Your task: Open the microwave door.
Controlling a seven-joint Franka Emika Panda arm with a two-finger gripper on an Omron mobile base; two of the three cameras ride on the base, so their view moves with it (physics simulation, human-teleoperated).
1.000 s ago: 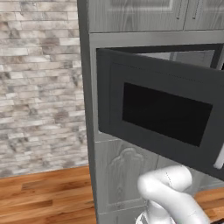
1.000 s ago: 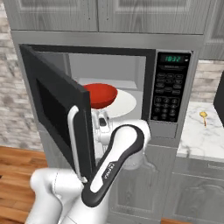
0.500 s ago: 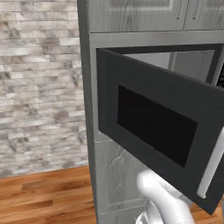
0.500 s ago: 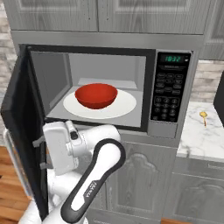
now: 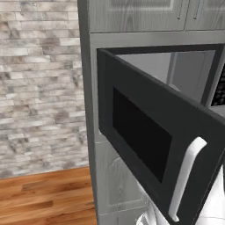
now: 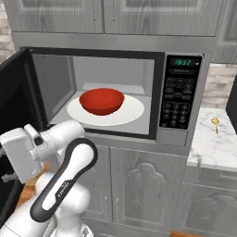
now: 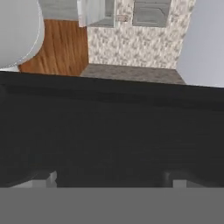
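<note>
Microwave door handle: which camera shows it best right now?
The left base view. There the white door handle runs in full down the outer face of the swung-out microwave door. The right base view catches the door's dark inner face at the left, with no handle visible. The hand view has the door's dark surface close up, again with no handle.

Glossy white rounded arm [image 6: 60,185] links, a dark band with small lettering, boxy white wrist block

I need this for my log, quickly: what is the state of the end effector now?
End effector: its two tips stand apart against the wide dark charcoal microwave door, holding nothing visible; open.
</note>
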